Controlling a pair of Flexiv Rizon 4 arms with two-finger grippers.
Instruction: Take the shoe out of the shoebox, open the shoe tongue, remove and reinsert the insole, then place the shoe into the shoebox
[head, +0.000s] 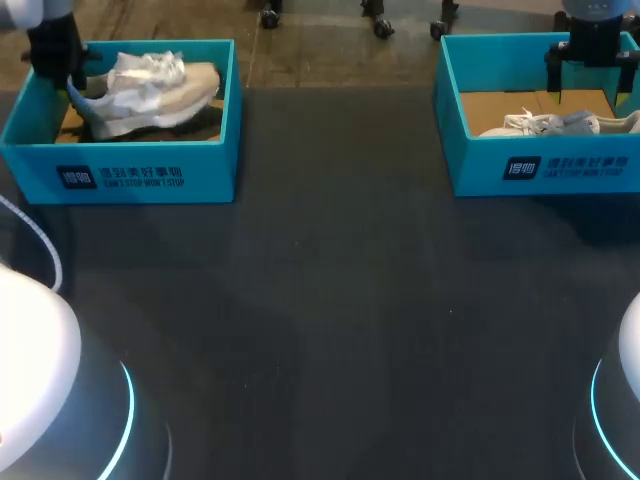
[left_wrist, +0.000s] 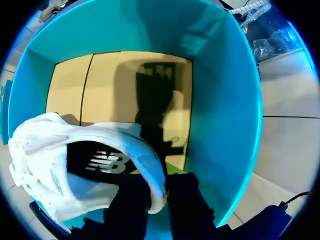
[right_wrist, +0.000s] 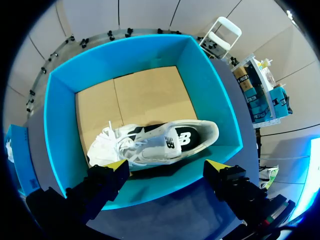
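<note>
Sneaker (left_wrist: 60, 150) is clamped at its heel by left hand (left_wrist: 158, 194) near shoebox (left_wrist: 225, 100) wall; right hand (right_wrist: 166, 166) is held spread over second shoebox (right_wrist: 55, 115) rim.

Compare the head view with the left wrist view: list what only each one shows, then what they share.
Only the head view: the right shoebox with the right shoe in it, and the right gripper above its far side. Only the left wrist view: the left shoe's dark inside, and a shadow on the cardboard floor. Both: the left shoebox, that shoe and the left gripper clamped on its heel rim.
</note>
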